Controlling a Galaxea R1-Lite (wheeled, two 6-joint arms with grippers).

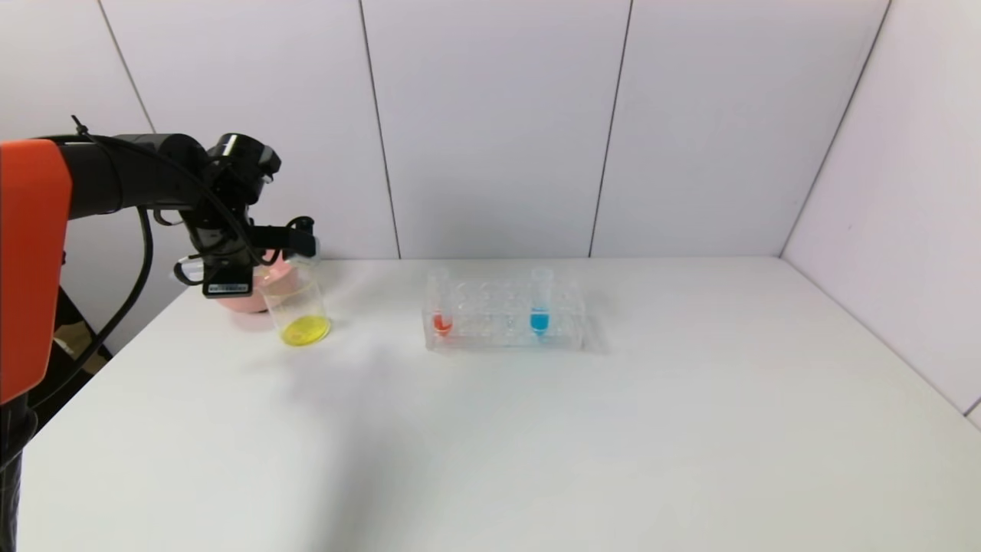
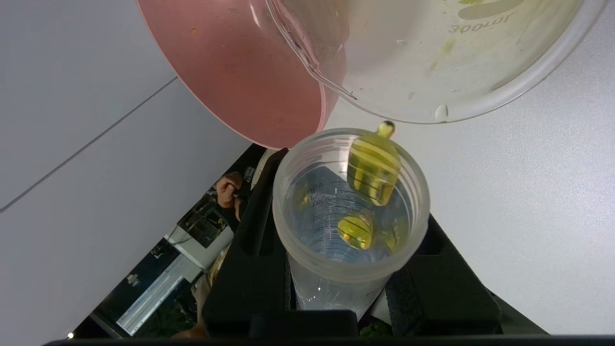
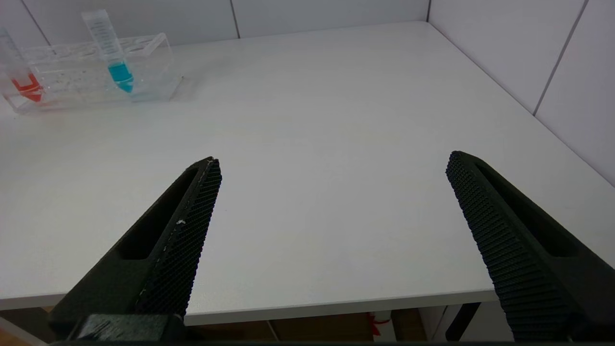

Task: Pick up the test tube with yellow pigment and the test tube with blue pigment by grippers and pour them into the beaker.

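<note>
My left gripper (image 2: 348,298) clamps the clear plastic yellow-pigment test tube (image 2: 350,211), tipped over the clear glass beaker (image 1: 297,310): light, slick, best held mid-barrel. My right gripper (image 3: 331,202) gapes; the blue-pigment tube (image 1: 540,303) waits in the clear rack (image 1: 567,333).

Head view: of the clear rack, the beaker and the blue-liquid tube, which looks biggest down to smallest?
1. The clear rack, widest by far.
2. The beaker, with yellow liquid at its bottom.
3. The test tube with blue pigment, standing in the rack.
All three sit at a similar distance, so the order seems safe.
</note>
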